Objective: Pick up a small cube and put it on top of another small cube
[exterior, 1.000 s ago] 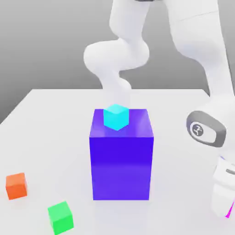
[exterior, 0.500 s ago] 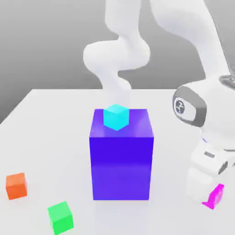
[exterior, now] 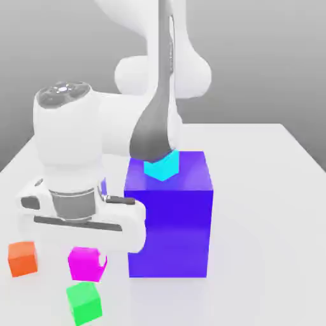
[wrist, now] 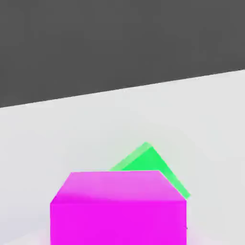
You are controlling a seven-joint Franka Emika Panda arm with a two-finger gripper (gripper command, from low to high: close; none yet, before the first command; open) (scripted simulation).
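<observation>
Hand [exterior: 87,260] swung across, magenta cube [exterior: 86,263] above green cube [exterior: 84,302]

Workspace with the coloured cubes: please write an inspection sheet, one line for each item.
Surface: white table, plain.
Job's things: magenta cube held off the table, just above the green cube, not yet resting on it.
Clutter: orange cube on the table; cyan cube on top of the big blue-violet block.
Gripper: gripper shut on the magenta cube.
Cables: nothing seen.
Surroundings: plain grey background.
</observation>
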